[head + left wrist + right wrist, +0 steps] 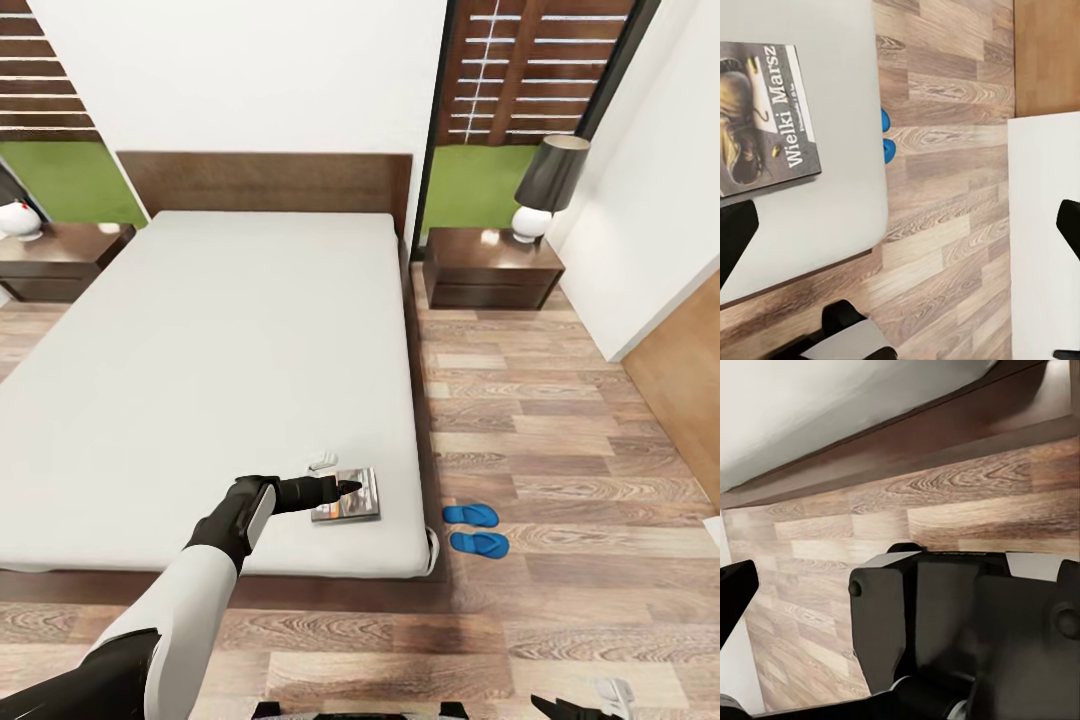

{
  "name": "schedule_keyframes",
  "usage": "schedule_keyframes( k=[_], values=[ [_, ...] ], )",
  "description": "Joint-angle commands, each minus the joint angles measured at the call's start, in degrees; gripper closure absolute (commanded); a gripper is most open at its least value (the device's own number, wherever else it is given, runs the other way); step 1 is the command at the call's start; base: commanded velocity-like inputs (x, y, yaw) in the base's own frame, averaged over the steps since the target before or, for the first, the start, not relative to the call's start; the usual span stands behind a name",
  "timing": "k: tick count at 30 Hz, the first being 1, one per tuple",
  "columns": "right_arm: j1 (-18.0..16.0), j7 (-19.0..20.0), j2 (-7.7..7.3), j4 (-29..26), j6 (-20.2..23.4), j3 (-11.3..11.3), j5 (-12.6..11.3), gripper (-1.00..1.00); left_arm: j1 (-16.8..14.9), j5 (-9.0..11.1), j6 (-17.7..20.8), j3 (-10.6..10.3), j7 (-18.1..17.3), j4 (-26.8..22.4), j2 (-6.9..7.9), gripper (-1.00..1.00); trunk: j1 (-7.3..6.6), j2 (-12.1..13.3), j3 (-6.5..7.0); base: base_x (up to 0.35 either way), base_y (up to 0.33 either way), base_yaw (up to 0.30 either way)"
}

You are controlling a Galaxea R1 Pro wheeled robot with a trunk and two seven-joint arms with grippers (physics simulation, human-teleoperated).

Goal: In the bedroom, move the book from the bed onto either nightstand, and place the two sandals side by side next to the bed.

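1. Head view: book (347, 495), thin paperback, flat on bed (200, 380) near its foot corner; likely light, bendy; best pinched at an edge.
2. Left gripper (345, 487) just over it, spread wide, empty.
3. Sandals (475, 529) together on floor beside bed.
4. Right gripper (590, 700): state unclear.
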Motion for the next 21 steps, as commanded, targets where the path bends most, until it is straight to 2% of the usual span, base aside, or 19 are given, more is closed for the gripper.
schedule_keyframes(
  k=[1,16,21],
  values=[
    [-0.05,0.41,-0.01,0.0,0.4,-0.4,0.2,-1.0,-0.04,-0.59,0.36,0.49,-0.46,-0.08,-0.09,-1.0,0.03,-0.1,-0.17,0.0,0.0,0.0],
    [-0.05,0.49,-0.03,0.0,0.22,-0.4,0.19,-1.0,-0.05,-0.59,0.36,0.49,-0.46,-0.08,-0.09,-1.0,0.03,-0.1,-1.37,0.002,0.0,0.0],
    [-0.07,0.39,-0.03,0.0,0.16,-0.4,0.19,-1.0,-0.07,-0.59,0.36,0.49,-0.47,-0.08,-0.09,-1.0,0.03,-0.1,-1.62,0.117,0.0,0.0]
  ],
)
